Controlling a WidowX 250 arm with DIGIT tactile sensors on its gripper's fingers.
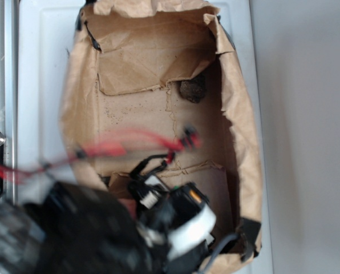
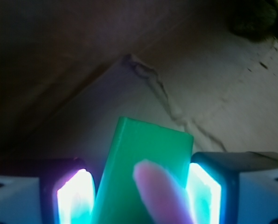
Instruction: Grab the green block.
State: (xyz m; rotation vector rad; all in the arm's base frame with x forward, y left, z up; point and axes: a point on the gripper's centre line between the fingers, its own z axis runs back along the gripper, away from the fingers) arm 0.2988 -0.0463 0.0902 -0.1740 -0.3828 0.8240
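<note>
Your pincer (image 2: 139, 196) has its two glowing pads on either side of the green block (image 2: 143, 163). The right pad looks like it touches the block. On the left side you cannot tell if there is a small gap. So the pincer is narrow around the block, but you cannot be sure yet that it holds tight.

The block sits low in the box (image 1: 238, 131), at the near end, under the arm (image 1: 73, 228). In the outside view the arm hides it.

It looks like most of the job is done. What is left is to squeeze firmly and lift.

A pink thing (image 2: 160, 196) lies over the front of the block. It may be part of a soft toy, and it could get pinched too. A dark lump (image 1: 193, 89) sits at the far end, well away. Red wires (image 1: 130, 147) hang over the box.
</note>
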